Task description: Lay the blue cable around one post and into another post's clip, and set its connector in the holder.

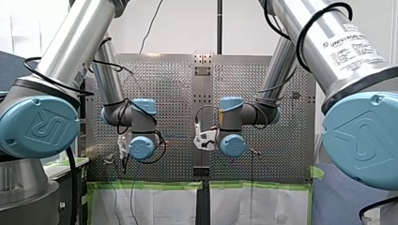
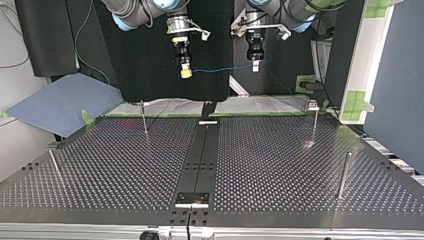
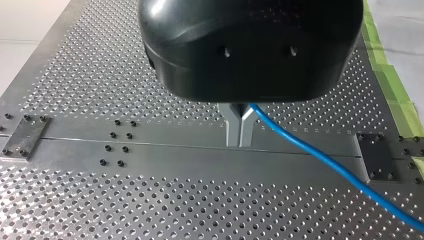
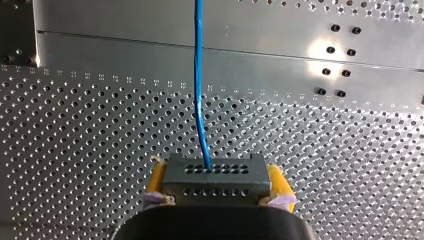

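Both grippers hang high above the perforated table (image 2: pixel 280 160) with the thin blue cable (image 2: pixel 220 69) stretched between them. My right gripper (image 2: pixel 185 73), with yellow pads, is shut on a dark grey connector (image 4: pixel 215 177) full of small holes. The cable (image 4: pixel 199 75) leaves the connector's face and runs straight ahead. My left gripper (image 3: pixel 240 143) has its metal fingers shut on the cable (image 3: pixel 325 160), which trails off to one side over the table. In the top view my left gripper (image 2: pixel 255 67) hangs right of the right one.
Thin upright posts stand on the table: one (image 2: pixel 144 119) at the far left, one with a clip top (image 2: pixel 314 122) at the far right, one (image 2: pixel 344 175) at the near right, one (image 2: pixel 54 162) at the near left. A dark rail (image 2: pixel 202 155) runs down the middle, with a small fixture (image 2: pixel 191 199) at its near end.
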